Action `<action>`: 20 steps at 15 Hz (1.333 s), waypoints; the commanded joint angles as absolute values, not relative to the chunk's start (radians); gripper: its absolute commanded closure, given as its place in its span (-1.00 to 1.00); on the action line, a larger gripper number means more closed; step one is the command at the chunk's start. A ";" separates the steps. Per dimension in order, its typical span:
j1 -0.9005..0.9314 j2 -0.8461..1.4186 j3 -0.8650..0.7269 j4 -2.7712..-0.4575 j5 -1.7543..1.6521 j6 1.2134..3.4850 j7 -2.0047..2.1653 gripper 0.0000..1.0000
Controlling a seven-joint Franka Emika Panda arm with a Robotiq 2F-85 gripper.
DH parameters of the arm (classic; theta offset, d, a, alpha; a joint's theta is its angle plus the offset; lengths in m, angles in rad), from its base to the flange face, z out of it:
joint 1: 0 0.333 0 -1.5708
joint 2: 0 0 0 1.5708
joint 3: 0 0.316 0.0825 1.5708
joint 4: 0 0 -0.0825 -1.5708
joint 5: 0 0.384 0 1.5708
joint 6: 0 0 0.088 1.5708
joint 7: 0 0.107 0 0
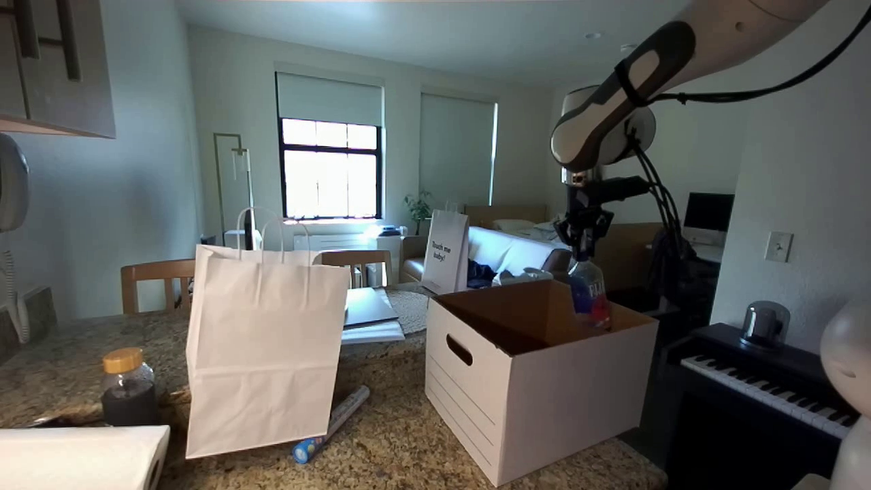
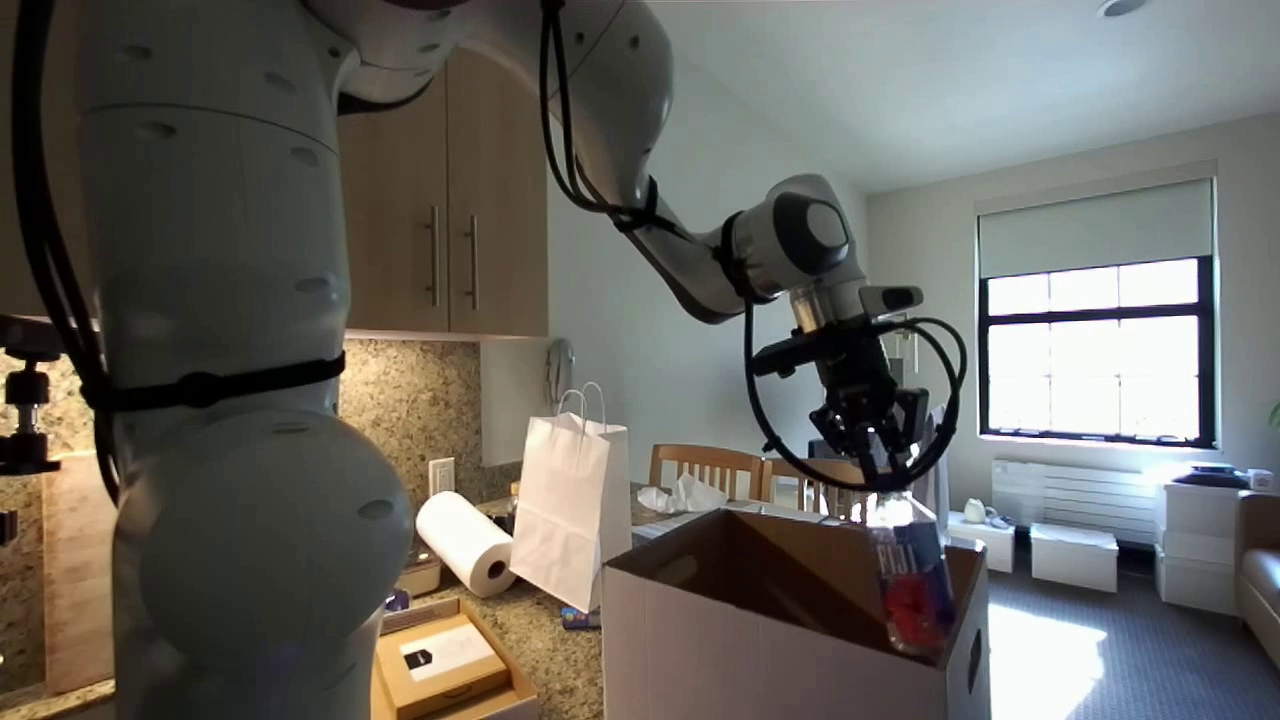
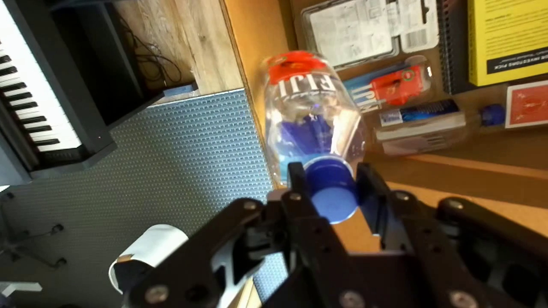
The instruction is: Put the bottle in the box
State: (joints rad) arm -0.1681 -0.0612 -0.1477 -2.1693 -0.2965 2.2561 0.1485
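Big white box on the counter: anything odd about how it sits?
Yes. In an exterior view the box appears to jut past the edge of the counter at one lower corner, so it looks partly unsupported.

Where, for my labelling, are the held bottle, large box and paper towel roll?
Held bottle [image 3: 314, 122], wrist view: body.
Large box [image 1: 573, 393], in an exterior view: outer wall.
Paper towel roll [image 2: 458, 540], in an exterior view: curved side.
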 commanded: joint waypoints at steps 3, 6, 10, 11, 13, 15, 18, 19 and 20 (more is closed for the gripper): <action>-0.145 -0.053 -0.136 -2.213 -0.242 2.324 0.112 0.73; -0.123 -0.089 -0.123 -2.224 -0.188 2.325 0.090 0.72; -0.124 -0.113 -0.127 -2.317 -0.127 2.352 0.140 0.73; -0.129 -0.117 -0.130 -2.353 -0.140 2.378 0.150 0.73; -0.139 -0.130 -0.136 -2.432 -0.179 2.439 0.169 0.73; -0.150 -0.153 -0.141 -2.507 -0.193 2.507 0.176 0.73; -0.152 -0.203 -0.143 -2.573 -0.158 2.552 0.142 -0.30; -0.145 -0.228 -0.143 -2.575 -0.127 2.553 0.125 -0.42; -0.140 -0.253 -0.139 -2.568 -0.109 2.553 0.126 -0.56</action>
State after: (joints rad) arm -0.1412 -0.1446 -0.1482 -2.5256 -0.1573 2.5308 0.1478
